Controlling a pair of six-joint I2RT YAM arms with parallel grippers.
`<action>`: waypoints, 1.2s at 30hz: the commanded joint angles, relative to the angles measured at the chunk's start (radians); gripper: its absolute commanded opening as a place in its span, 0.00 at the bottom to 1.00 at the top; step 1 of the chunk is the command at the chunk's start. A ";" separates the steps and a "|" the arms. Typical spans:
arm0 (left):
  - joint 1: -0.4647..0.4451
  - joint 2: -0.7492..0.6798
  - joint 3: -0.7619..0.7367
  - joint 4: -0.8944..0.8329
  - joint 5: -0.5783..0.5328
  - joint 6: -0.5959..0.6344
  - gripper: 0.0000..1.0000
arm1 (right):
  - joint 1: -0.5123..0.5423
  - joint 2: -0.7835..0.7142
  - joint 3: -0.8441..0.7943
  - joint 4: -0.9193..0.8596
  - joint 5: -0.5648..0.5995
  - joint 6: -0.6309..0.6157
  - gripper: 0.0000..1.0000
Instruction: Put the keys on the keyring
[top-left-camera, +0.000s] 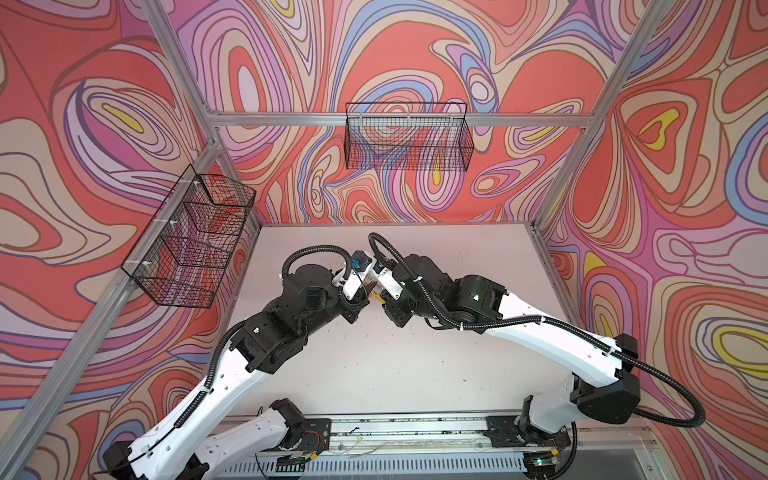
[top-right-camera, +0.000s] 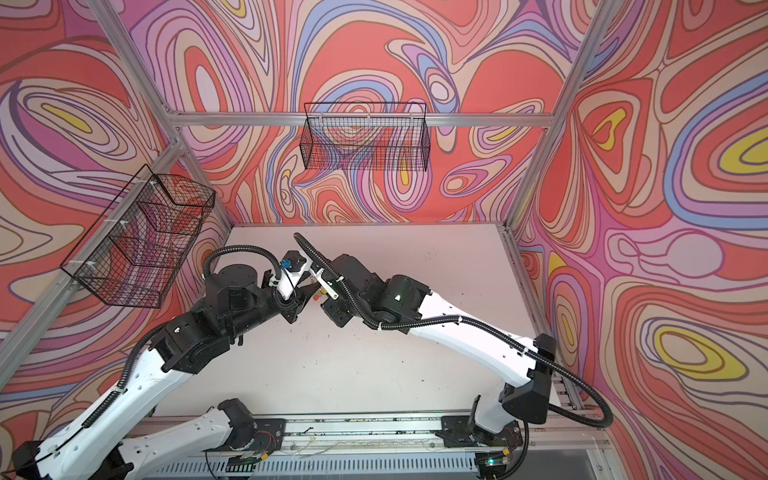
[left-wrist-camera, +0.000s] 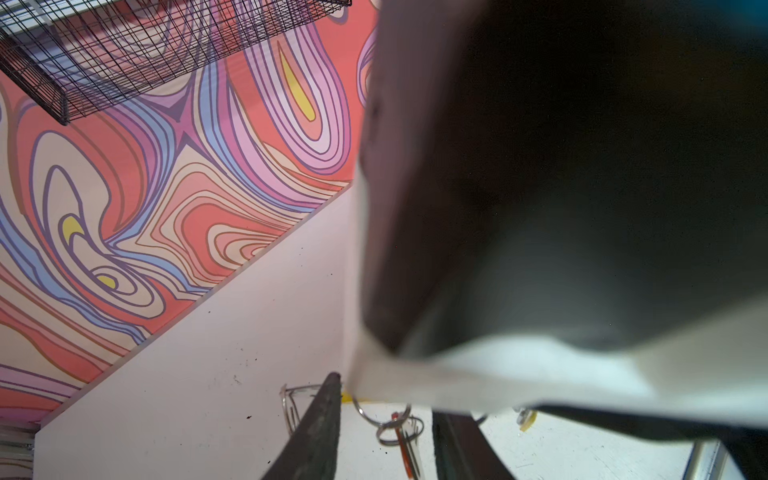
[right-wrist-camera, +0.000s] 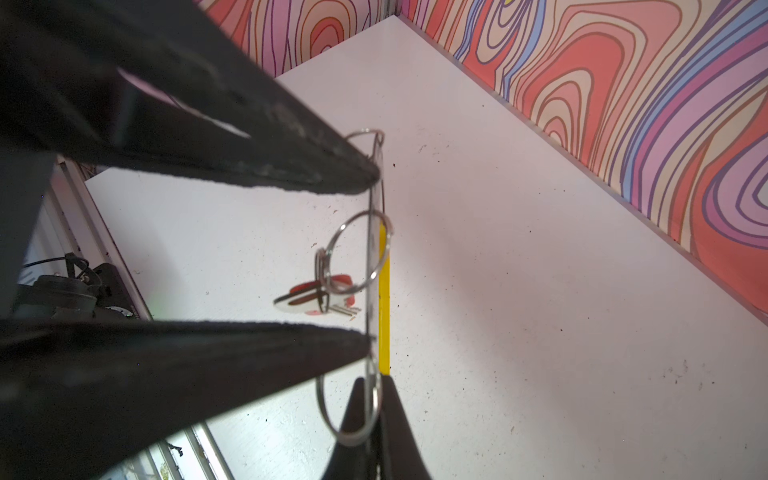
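Fingers apart at the keyring's thin rim, the left gripper (right-wrist-camera: 368, 259) reaches in from the left of the right wrist view. One fingertip sits above and one below, wide apart along the ring, so it is not clamped on it; the keyring is up above the table (right-wrist-camera: 519, 270). From there the keyring shows edge-on as a narrow line running top to bottom through the middle of the frame, grey above, with its yellow arc (right-wrist-camera: 384, 316) lower down. A split ring (right-wrist-camera: 357, 253) loops round that line between the two fingertips. From it the red-tagged key (right-wrist-camera: 316, 297) hangs off to the left, its long axis crosswise to the ring's edge, so that key looks already on. The right gripper (right-wrist-camera: 374, 386) rises from the bottom edge of the same frame, fingers on either side of the rim beside a lower split ring (right-wrist-camera: 347, 415) that shows no key; whether its pads touch cannot be told. In the left wrist view the left gripper's fingers (left-wrist-camera: 320, 424) leave a plain gap at the bottom of the frame. In both top views the two wrists meet over the middle of the table, and the ring is too small to make out. The yellow-tagged key cannot be picked out with certainty. The coming move probably turns on the ring's plane lying in line with the left gripper's gap. That hand, the nearer to the keyed split ring, can likely travel along the rim, not across it.
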 joint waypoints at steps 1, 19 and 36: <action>-0.006 -0.004 0.009 -0.020 -0.028 0.024 0.37 | 0.001 0.008 0.033 -0.007 -0.007 0.006 0.00; -0.006 0.001 0.026 0.017 -0.115 -0.012 0.20 | 0.001 0.004 0.029 0.008 -0.030 0.006 0.00; -0.006 0.044 0.081 -0.032 -0.094 -0.083 0.01 | 0.001 -0.013 0.013 0.022 -0.056 0.009 0.00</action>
